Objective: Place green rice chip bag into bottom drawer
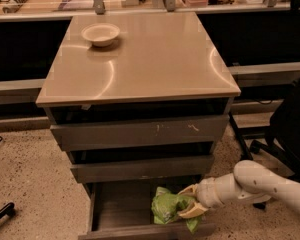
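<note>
While the gripper (189, 207) pinches the green rice chip bag (166, 207), which bulges just to its left, above the bottom drawer (117, 210), I judge it best to ease leftward off the front lip below before letting go, since a corner droops there.

No readable text, brand or number noted on any surface. The green rice chip bag (165, 207) carries print, but I can make out no word on it. My gripper (189, 203) sits over the open bottom drawer (115, 209), clasping the bag's right side. I can read no marking on it.
</note>
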You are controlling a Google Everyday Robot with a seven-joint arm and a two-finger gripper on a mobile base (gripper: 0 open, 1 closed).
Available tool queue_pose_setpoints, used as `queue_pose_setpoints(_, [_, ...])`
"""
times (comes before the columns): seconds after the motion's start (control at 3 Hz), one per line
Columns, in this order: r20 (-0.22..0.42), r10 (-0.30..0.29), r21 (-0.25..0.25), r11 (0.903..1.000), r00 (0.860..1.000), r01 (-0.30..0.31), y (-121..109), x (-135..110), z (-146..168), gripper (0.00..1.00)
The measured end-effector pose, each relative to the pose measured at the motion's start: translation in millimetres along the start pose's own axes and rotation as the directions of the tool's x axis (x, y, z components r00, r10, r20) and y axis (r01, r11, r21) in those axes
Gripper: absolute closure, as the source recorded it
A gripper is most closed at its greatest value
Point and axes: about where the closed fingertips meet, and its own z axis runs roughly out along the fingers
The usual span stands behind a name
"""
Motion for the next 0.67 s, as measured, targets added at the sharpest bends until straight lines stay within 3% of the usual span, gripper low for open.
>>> queue_pose_setpoints(0.33, [0.039, 0.051, -0.034, 0.9982, 0.998, -0.049, 12.7, 19.0, 27.6, 1.00])
queue_pose_setpoints(0.67, [0.039, 0.051, -0.034, 0.9982, 0.998, -0.049, 12.7, 19.0, 27.6, 1.00])
